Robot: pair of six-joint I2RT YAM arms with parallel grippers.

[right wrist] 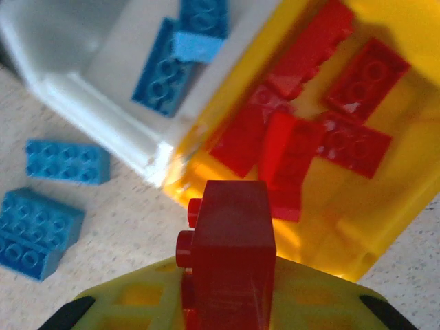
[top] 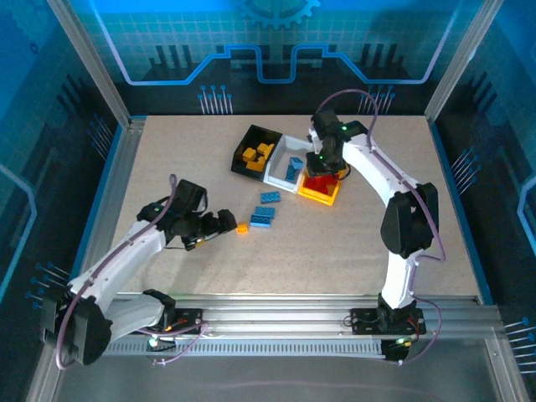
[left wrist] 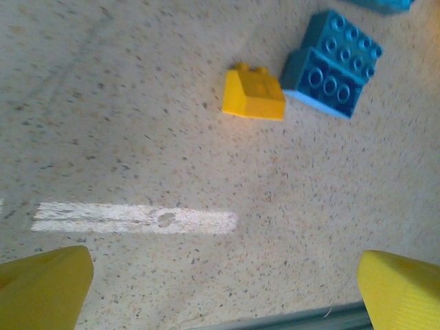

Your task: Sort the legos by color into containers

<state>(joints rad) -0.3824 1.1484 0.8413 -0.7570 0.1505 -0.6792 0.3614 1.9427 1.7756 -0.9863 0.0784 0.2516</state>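
Right jaws grip red lego [right wrist: 230,247] over yellow bin [right wrist: 412,124]; left jaws spread near yellow brick

Bottom centre: right gripper [right wrist: 227,299], yellow fingers, clamped on a red brick [right wrist: 230,247]. Brick held upright, studs facing left. Its upper end overlaps the near wall of the yellow bin [right wrist: 412,144] in frame.

Centre to upper right: yellow bin, set at a slant. Inside, a loose heap of red bricks [right wrist: 350,141], some flat with studs up, some tipped and overlapping. Count unclear, roughly six.

Upper left: white bin [right wrist: 103,103], its corner touching the yellow bin's wall. Inside, blue bricks [right wrist: 161,69], at least two, one leaning on the other.

Left edge: on the speckled table [right wrist: 124,234], three loose blues [right wrist: 67,161] lie close together, studs up, near the white bin's corner.
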